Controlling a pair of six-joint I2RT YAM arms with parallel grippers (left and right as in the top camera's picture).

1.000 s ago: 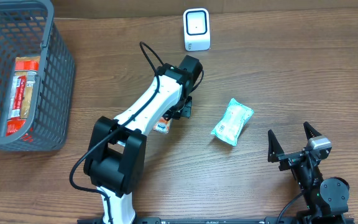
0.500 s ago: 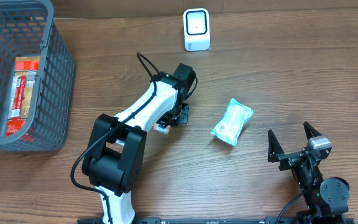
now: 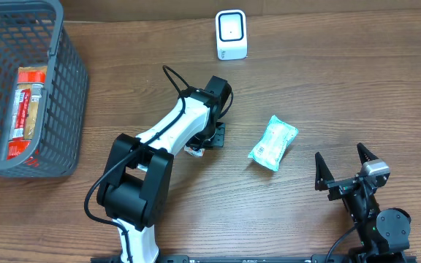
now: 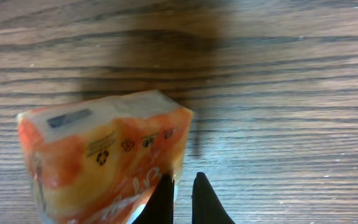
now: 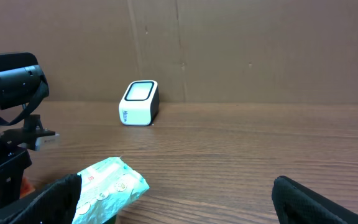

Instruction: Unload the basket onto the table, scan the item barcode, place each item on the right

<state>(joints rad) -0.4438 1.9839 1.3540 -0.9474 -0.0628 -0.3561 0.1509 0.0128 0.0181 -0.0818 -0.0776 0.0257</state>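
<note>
The orange packet (image 4: pixel 104 162) fills the lower left of my left wrist view. Its pale end carries a dark rectangular patch, too blurred for me to read, and recycling marks run along its orange face. From overhead I see only a sliver of it peeking out from under the left arm (image 3: pixel 174 128), near the middle of the surface (image 3: pixel 342 73). The left tool (image 4: pixel 183 180) has its tips pressed together right at the packet's lower right corner, and it looks to me as though they nip the edge of the wrapper there. I cannot tell whether the packet rests on the wood or hangs just above it.

The scanner (image 3: pixel 231 34), a small white box with a pale window, stands upright toward the far edge of the surface, well apart from the packet. A green packet (image 3: pixel 272 143) lies flat on the wood, touched by nothing, between the left arm and the right tool (image 3: pixel 340 157). That tool sits near the right near corner with its fingers spread wide and nothing between them. In its own view the green packet is low on the left and the scanner further back.

At the far left stands a grey mesh basket (image 3: pixel 68 66), with a red packet (image 3: pixel 26 109) lying inside
</note>
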